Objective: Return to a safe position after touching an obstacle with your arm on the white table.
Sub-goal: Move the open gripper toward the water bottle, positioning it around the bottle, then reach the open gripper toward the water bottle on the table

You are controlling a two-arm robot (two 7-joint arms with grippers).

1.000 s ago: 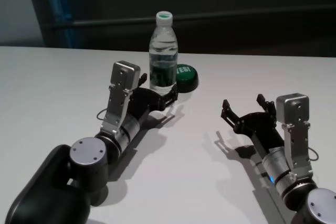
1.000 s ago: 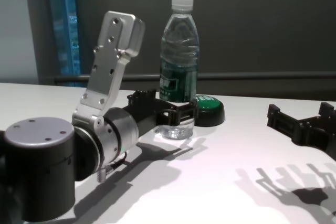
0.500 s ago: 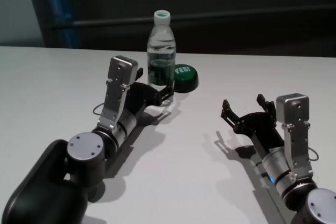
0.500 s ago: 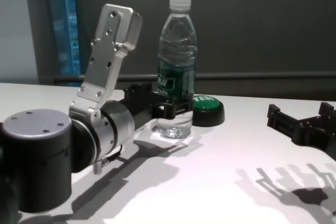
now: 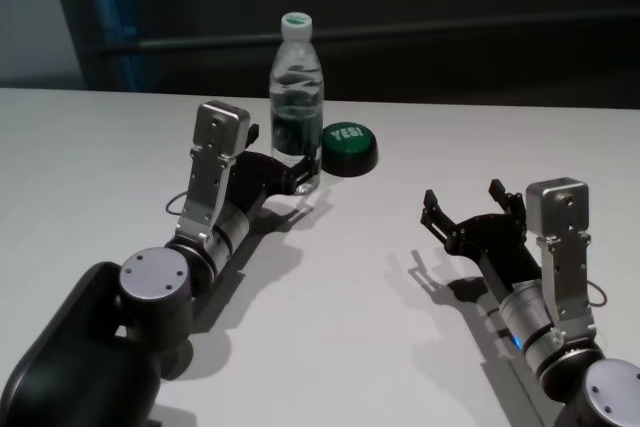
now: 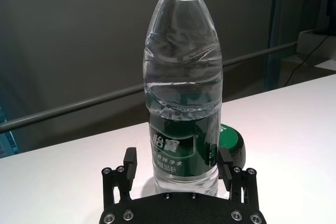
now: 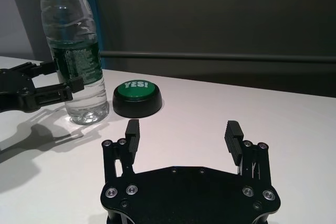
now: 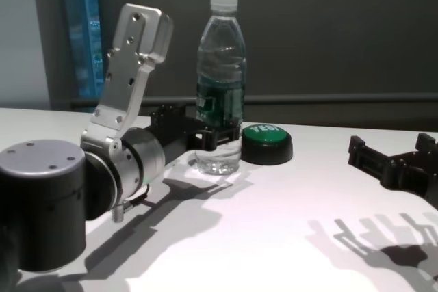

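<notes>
The obstacle, a clear water bottle (image 5: 297,97) with a white cap and dark green label, stands upright on the white table (image 5: 380,277). My left gripper (image 5: 287,175) is open, with one finger on each side of the bottle's lower part. In the left wrist view the bottle (image 6: 182,93) fills the gap between the fingers (image 6: 129,162), and one finger touches its side. The chest view shows the bottle (image 8: 220,87) and the left gripper (image 8: 207,135) low at its base. My right gripper (image 5: 475,209) is open and empty, resting low at the right.
A low black button with a green "YES!" top (image 5: 349,147) sits just right of the bottle, also in the right wrist view (image 7: 136,98) and the chest view (image 8: 267,143). A dark wall and rail run behind the table's far edge.
My left arm has swung to the left and the bottle has slid left with it, away from the green button. The right arm has not moved.
</notes>
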